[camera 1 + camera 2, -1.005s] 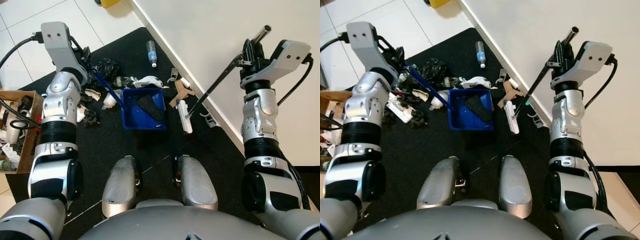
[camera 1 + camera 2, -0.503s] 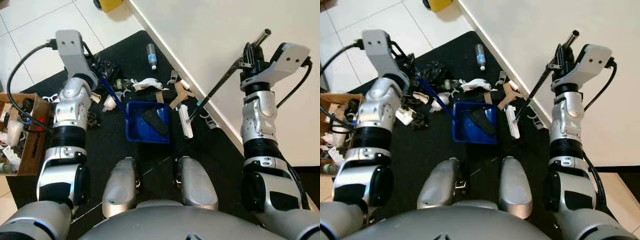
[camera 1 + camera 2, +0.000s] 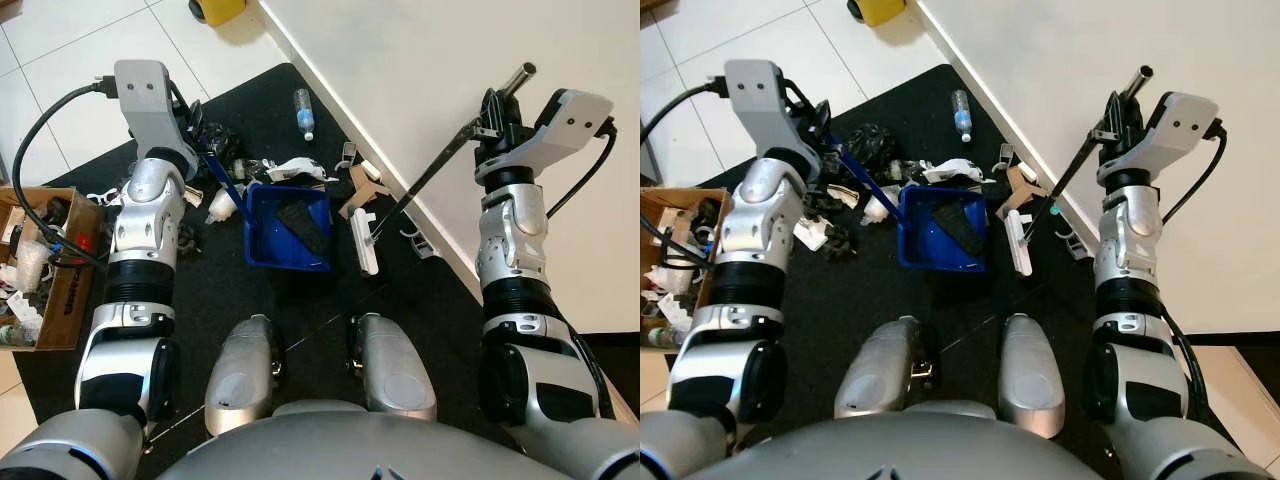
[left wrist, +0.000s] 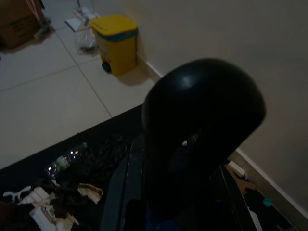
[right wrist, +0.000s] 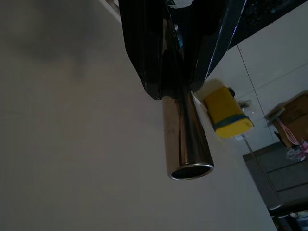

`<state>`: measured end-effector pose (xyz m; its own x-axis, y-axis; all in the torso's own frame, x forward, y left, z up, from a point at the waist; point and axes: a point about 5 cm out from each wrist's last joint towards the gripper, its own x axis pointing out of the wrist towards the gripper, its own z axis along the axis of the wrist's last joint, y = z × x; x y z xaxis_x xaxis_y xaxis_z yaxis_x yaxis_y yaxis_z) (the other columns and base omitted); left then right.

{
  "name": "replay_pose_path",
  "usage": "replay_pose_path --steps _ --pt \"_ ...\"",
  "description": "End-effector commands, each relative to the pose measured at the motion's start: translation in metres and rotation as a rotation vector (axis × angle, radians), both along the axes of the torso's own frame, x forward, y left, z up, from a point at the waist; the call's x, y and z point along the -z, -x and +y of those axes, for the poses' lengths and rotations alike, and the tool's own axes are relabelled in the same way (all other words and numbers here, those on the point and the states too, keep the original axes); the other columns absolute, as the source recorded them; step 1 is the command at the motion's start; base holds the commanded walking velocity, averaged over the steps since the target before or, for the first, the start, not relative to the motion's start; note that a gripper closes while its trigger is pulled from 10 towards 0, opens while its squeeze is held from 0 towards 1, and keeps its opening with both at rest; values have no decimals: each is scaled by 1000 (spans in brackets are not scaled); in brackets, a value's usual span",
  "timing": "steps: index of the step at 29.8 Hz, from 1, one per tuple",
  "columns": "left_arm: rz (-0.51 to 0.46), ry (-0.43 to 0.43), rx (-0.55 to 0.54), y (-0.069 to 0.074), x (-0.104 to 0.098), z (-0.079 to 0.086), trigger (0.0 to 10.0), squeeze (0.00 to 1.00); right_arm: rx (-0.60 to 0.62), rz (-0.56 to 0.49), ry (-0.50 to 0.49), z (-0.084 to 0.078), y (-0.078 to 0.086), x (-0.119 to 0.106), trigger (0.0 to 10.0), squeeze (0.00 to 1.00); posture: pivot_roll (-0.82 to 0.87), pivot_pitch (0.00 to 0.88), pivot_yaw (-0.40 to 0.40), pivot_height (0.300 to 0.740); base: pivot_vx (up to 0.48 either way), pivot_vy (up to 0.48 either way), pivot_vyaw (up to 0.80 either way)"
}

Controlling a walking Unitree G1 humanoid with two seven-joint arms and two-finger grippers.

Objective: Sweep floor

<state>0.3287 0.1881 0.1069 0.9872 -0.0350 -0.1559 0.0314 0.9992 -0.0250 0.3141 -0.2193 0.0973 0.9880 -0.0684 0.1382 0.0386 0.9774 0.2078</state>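
Note:
A blue dustpan (image 3: 268,232) rests on the black mat (image 3: 200,290) with a flat black object (image 3: 301,224) inside it. Its long blue handle (image 3: 222,178) rises to my left gripper (image 3: 196,122), which is shut on it. My right gripper (image 3: 493,108) is shut on the metal broom pole (image 3: 430,175); the pole's open end (image 5: 188,159) sticks out past the fingers. The white broom head (image 3: 361,241) lies on the mat just right of the dustpan. Scattered litter (image 3: 285,167) lies beyond the pan.
A plastic bottle (image 3: 303,107) lies near the white wall's baseboard (image 3: 440,240). A cardboard box (image 3: 60,275) of clutter stands at the left mat edge. A yellow bin (image 4: 114,43) stands by the far wall. My two knees (image 3: 390,370) sit below the pan.
My left arm has swung inward with the dustpan handle, and the pan has shifted slightly. The broom head has slid a little toward the pan's right side.

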Motion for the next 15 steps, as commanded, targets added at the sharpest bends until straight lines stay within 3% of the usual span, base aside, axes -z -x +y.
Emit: replay_pose_path --steps 1,11,15 --pt "-80 16 24 -2 -13 -7 10000 0 9 -42 -4 0 -3 -7 10000 0 58 19 22 740 0 0 0" --pt "-87 19 19 -2 -15 -7 10000 0 9 -35 10 1 -2 -6 10000 0 58 20 24 740 0 0 0" --pt "-86 22 7 -3 -15 -5 10000 0 3 -30 21 1 -2 -5 10000 0 58 22 24 740 -215 344 483"
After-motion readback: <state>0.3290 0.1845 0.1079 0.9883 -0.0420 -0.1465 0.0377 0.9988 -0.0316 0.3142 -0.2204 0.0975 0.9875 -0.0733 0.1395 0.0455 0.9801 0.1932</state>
